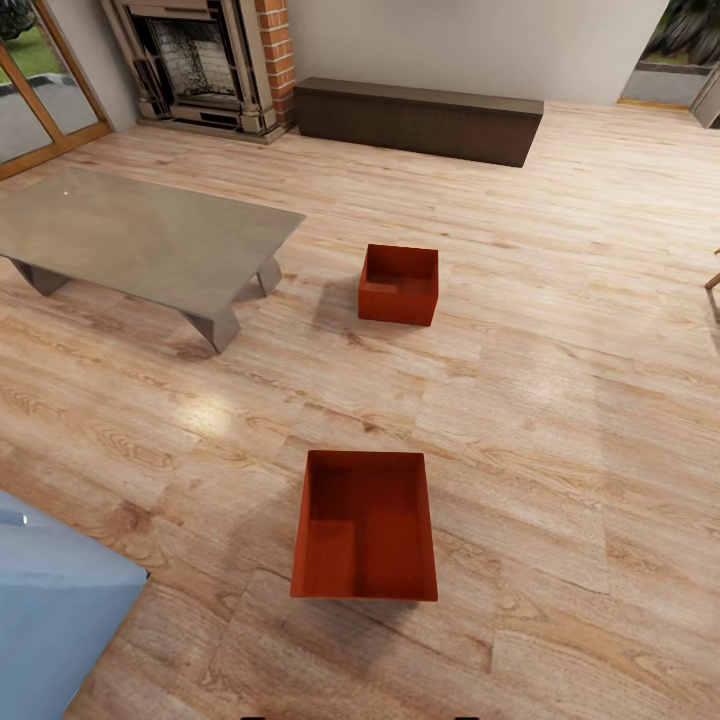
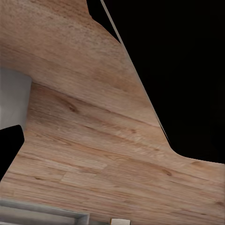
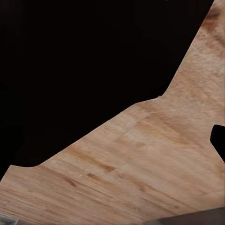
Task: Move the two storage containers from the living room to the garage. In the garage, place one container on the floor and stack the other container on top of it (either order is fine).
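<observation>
I am in the living room, on its light wood-plank flooring (image 1: 560,330). Two red-orange lidless storage containers rest on the planks. The nearer container (image 1: 365,525) lies straight ahead and close to me. The farther container (image 1: 399,284) stands beyond it, to the right of the low grey table (image 1: 140,235). Both are empty and nothing touches them. In the left wrist view a dark tip (image 2: 9,150) juts in from the frame edge over the planks, and a similar tip (image 3: 218,140) shows in the right wrist view. Whether the fingers stand apart is unclear in both.
A brick fireplace (image 1: 205,60) and a long dark-brown low cabinet (image 1: 420,120) line the far wall. Glass doors (image 1: 40,90) are at the far left. A pale blue-grey block (image 1: 55,610) sits at my near left. Large black shapes (image 2: 178,70) cover part of each wrist view.
</observation>
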Motion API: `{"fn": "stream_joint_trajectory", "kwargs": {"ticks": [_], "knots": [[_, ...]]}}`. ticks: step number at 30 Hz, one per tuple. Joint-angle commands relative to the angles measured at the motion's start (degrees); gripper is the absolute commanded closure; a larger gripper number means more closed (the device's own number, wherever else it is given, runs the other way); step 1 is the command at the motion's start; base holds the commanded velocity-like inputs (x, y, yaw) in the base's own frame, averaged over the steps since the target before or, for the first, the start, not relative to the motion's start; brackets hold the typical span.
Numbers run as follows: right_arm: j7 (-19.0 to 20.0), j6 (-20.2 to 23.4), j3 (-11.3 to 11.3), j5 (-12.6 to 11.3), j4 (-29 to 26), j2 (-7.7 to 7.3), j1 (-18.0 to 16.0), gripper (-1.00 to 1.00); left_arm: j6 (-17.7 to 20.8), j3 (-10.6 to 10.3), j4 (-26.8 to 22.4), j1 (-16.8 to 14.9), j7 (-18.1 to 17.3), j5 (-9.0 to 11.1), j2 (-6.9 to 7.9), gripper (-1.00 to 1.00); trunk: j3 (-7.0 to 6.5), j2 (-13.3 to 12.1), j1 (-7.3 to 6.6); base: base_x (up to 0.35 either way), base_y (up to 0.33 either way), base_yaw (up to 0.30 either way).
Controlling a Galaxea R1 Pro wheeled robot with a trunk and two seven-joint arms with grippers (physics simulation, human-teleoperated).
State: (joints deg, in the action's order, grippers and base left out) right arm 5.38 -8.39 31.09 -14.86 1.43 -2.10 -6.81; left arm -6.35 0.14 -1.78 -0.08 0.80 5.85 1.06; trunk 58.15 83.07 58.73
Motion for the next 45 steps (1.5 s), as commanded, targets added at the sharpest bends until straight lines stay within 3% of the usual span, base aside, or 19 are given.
{"fn": "stream_joint_trajectory", "kwargs": {"ticks": [1,14,20,24,29,31,33,36,40,42,43,45], "knots": [[0.3,-0.3,0.4,-0.6,0.2,0.03,0.0,-1.00,-0.2,0.0,0.0,0.0,0.0,0.6,-0.01,-1.00,0.02,0.0,0.00,0.000,0.000,0.000],[-0.4,-0.4,0.2,-0.6,0.2,0.22,0.0,-1.00,-0.2,0.1,0.0,0.0,0.0,0.6,-0.02,-1.00,0.02,0.0,0.00,0.000,0.000,0.000],[-1.9,-0.4,0.7,-0.4,-0.8,-0.08,-0.1,-1.00,-0.2,0.1,-1.3,0.0,-0.1,0.7,-2.14,-1.00,0.02,0.0,0.00,0.000,0.000,0.000],[-2.1,0.3,0.7,-0.4,-6.5,-0.48,-0.2,-1.00,0.4,0.0,-8.2,0.0,-0.3,0.7,-2.27,-1.00,0.02,0.0,0.00,0.000,0.000,0.000],[-4.6,2.6,0.4,-0.6,-12.9,-0.60,-1.3,-1.00,4.4,0.0,-24.6,0.0,-0.3,0.6,-2.02,-1.00,0.02,0.0,0.00,0.000,0.000,0.000],[-5.2,4.7,0.4,-0.7,-14.8,-0.62,-3.1,-1.00,8.1,0.1,-31.5,0.0,0.1,0.6,-2.12,-1.00,0.02,0.0,0.00,0.000,0.000,0.000],[-5.5,10.1,0.3,-0.8,-19.4,-0.66,-6.1,-1.00,17.7,0.1,-43.0,0.0,3.2,0.5,-2.25,-1.00,0.02,0.0,0.00,0.000,0.000,0.000],[-5.6,14.4,0.2,-1.0,-23.9,-1.48,-8.4,-1.00,25.0,0.1,-51.1,-0.1,4.9,0.3,-2.24,-1.00,0.02,0.0,0.00,0.000,0.000,0.000],[-5.7,19.3,0.1,-3.2,-29.6,-3.13,-11.8,-1.00,30.4,0.0,-55.1,-1.6,5.6,0.2,-2.08,-1.00,0.02,0.0,0.00,0.000,0.000,0.000],[-5.8,22.7,0.0,-6.5,-31.7,-3.98,-15.8,-1.00,31.9,0.0,-55.7,-5.1,5.8,0.4,-2.04,-1.00,0.02,0.0,0.00,0.000,0.000,0.000],[-5.8,24.2,0.0,-7.5,-32.1,-4.12,-18.5,-1.00,32.1,0.0,-55.8,-6.7,5.8,0.5,-2.04,-1.00,0.02,0.0,0.00,0.000,0.000,0.000],[-6.0,25.4,0.0,-7.9,-32.3,-4.14,-20.8,-1.00,32.4,0.0,-55.7,-9.4,5.9,0.5,-2.03,-1.00,0.02,0.0,0.00,0.000,0.000,0.000]]}}
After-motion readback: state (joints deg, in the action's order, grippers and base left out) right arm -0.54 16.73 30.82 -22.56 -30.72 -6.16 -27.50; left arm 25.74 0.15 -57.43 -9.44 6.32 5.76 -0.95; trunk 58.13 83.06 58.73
